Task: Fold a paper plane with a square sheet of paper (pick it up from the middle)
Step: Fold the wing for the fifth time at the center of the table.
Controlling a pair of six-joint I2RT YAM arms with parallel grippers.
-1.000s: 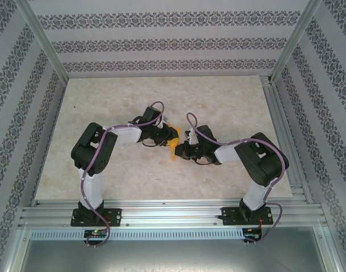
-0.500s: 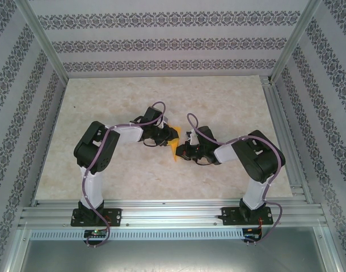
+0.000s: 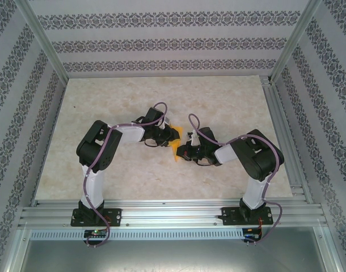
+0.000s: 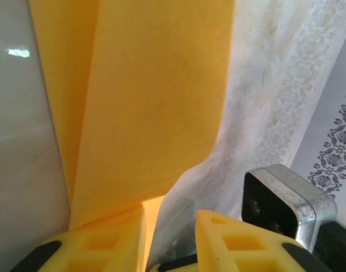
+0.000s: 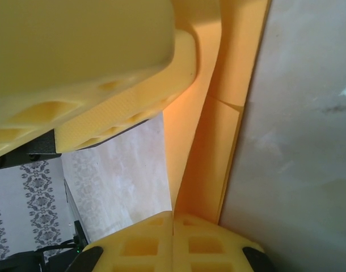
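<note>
Where the two arms meet near the centre of the overhead frame, the sheet of paper (image 3: 174,146) is held up off the table (image 3: 105,107), showing as a small orange-yellow patch between the left gripper (image 3: 168,134) and the right gripper (image 3: 180,153). Left gripper sits just above and left of the patch, right gripper just below and right of it; only the right one is tight on the paper.

Left wrist view: the paper (image 4: 156,96) rises from the bottom centre to the top edge as a broad flap with a narrower layer behind it at upper left, a lengthwise fold between them. Left gripper (image 4: 170,218) is released: its yellow fingers (image 4: 105,243) stand apart with a visible gap, and the paper's lower end lies against the inner face of the finger at lower left – not pinched by both. A metal-cased camera (image 4: 286,198) sits at lower right.

Right wrist view: right gripper (image 5: 173,221) is clenched at bottom centre, pads pressed together on the lower end of the folded paper (image 5: 201,164), which runs up to the top right. One left-gripper finger (image 5: 105,107) crosses the upper left, touching the paper
</note>
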